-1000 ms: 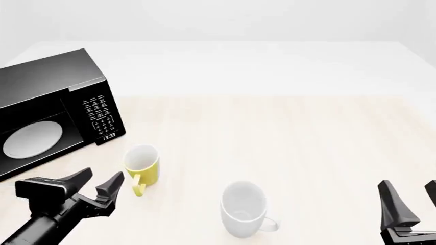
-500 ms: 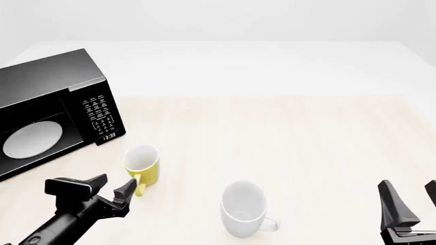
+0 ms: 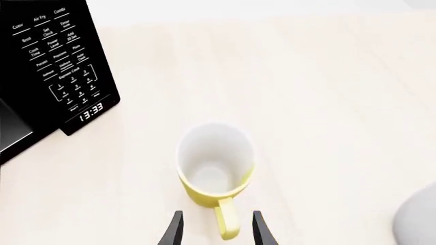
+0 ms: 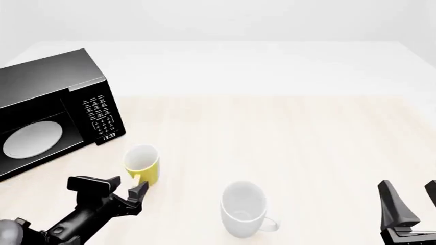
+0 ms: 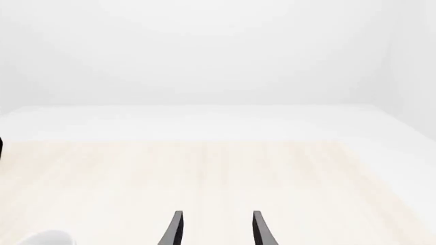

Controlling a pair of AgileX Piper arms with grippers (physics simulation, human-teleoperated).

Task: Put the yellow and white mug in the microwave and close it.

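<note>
Your left gripper (image 3: 216, 230) straddles the mug handle, jaws apart.
The yellow and white mug (image 4: 142, 165) stands upright just in front of the microwave (image 4: 48, 115); your right gripper (image 5: 216, 229) hangs spread wide.

microwave (image 3: 51, 71) keypad panel, beyond and to one side of the left tool (image 3: 216, 229), white digital display reading 13:33 at the panel's lower edge, small white button labels above it, too fine to read surely, no other legible text
</note>
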